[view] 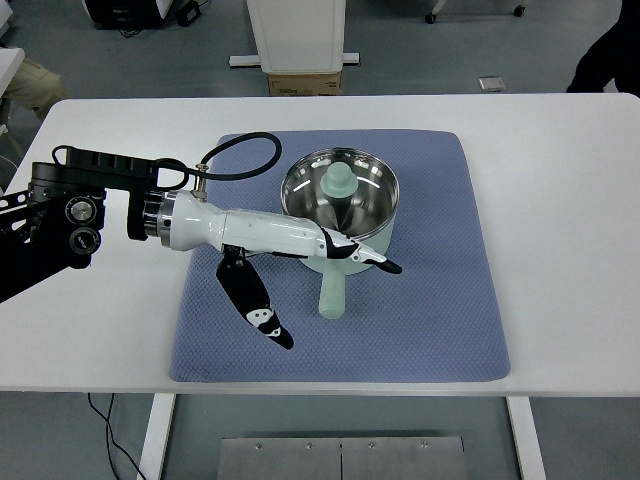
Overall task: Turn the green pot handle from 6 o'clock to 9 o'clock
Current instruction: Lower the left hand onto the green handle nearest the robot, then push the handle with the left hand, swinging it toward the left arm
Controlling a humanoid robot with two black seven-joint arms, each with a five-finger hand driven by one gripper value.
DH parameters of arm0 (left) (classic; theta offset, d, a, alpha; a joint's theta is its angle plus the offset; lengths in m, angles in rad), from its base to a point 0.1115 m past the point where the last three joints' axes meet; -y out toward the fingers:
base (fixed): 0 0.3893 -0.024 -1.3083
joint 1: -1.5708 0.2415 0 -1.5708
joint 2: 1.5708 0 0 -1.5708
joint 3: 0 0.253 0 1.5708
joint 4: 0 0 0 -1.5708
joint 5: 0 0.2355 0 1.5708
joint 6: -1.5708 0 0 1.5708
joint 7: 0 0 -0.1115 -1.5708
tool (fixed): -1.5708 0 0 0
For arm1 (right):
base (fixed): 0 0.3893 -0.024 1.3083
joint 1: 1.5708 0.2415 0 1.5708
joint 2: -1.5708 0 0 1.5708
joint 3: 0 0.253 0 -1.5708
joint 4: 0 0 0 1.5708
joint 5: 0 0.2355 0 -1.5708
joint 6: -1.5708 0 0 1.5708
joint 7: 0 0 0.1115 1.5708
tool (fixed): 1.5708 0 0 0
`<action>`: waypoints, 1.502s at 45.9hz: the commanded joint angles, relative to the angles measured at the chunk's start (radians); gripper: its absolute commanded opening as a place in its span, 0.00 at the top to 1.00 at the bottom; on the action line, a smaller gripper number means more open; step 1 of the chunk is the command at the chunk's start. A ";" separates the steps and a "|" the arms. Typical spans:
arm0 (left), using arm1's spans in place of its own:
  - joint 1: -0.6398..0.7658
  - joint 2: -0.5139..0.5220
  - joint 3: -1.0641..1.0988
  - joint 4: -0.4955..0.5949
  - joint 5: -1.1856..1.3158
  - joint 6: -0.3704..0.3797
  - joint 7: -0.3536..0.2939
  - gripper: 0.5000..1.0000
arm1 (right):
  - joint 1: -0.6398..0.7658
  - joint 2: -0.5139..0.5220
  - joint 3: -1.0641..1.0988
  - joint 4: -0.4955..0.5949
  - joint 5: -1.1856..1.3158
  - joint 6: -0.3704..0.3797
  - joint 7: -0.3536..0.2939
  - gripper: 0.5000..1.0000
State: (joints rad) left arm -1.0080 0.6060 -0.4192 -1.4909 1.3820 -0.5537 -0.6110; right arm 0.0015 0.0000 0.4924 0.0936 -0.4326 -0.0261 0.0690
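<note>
My left arm (60, 215): black box parts near picture's edge, two round silver knobs on side, flat black bar on top. Thin black cable (245, 155) loops up from small metal plug at my wrist. Silver ring joins black part to white shell. My left hand (300, 265): smooth, shiny white tube shape, long thin fingers (262, 315) black with white patches, tiny dark dots on one, black tips.

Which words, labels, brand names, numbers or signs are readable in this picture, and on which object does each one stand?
None can be read.
Green pot, its handle, blue mat, white table: no print visible.
Left hand: small white marks on the black fingers, too small to read.
Cardboard box behind the table: no legible text.
</note>
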 commanded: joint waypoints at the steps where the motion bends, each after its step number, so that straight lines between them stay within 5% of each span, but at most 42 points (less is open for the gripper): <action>1: -0.003 -0.011 0.002 0.000 0.029 -0.014 0.000 0.00 | 0.000 0.000 0.000 0.000 0.000 0.000 0.000 0.00; 69: -0.075 -0.155 0.126 0.092 0.407 -0.031 0.000 0.00 | 0.000 0.000 0.000 0.000 0.000 0.000 0.000 0.00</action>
State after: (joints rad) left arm -1.0814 0.4542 -0.2949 -1.4010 1.7760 -0.5845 -0.6109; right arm 0.0015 0.0000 0.4925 0.0936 -0.4326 -0.0261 0.0690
